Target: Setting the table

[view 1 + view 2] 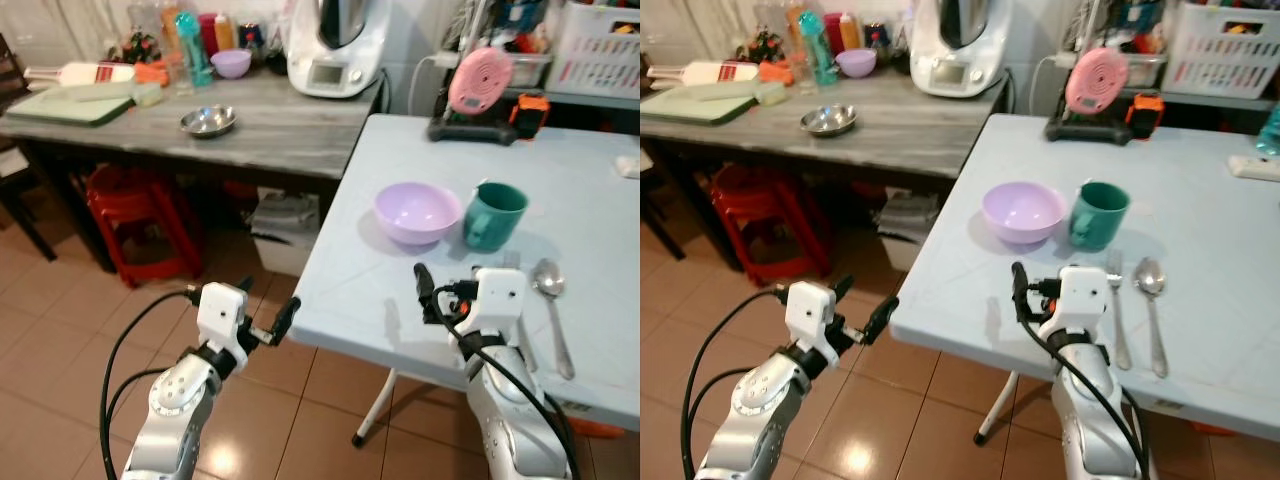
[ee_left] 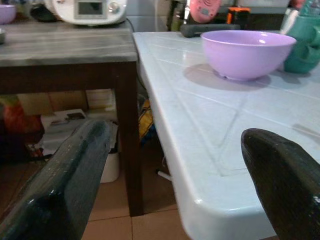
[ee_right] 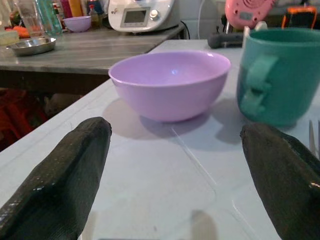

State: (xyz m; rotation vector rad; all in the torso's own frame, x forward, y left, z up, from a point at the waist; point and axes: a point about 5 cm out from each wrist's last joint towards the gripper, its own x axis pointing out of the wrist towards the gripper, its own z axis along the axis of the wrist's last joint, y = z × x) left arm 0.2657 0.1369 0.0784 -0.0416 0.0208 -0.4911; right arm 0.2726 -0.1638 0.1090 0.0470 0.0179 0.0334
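- Both grippers are held wide open with nothing between their fingers: the right gripper [image 3: 175,200] is poised low over the near part of the pale blue table [image 1: 590,200], and the left gripper [image 1: 268,312] is stationed just off its near corner, above the tiled floor.
- Beyond the right gripper, a lilac bowl [image 1: 417,212] is seen on the table, with a teal mug [image 1: 492,215] just beside it.
- To the right of the mug, a fork [image 1: 1117,300] and a spoon [image 1: 551,300] are laid side by side.
- At the table's far edge, a pink fan [image 1: 478,85] is placed.

Two silver arms with looping black cables carry white wrist blocks and black-fingered tools.
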